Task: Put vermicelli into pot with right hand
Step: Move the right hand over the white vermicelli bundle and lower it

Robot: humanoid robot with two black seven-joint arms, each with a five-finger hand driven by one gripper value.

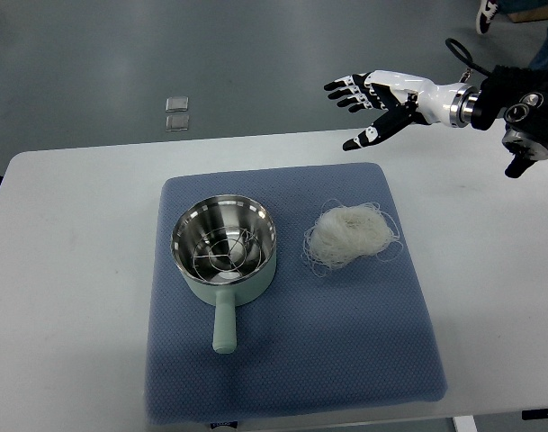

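A pale nest of vermicelli (pixel 347 237) lies on the blue mat (pixel 291 360), right of centre. To its left stands a mint-green pot (pixel 225 251) with a steel inside, a wire rack in it, and its handle pointing toward the near edge. My right hand (pixel 368 101) hangs in the air above the table's far edge, up and to the right of the vermicelli, well apart from it. Its fingers are spread and hold nothing. The left arm does not show.
The mat lies on a white table (pixel 67 288). Two small shiny squares (pixel 176 112) lie on the grey floor beyond the far edge. A shoe (pixel 486 13) shows at the top right corner.
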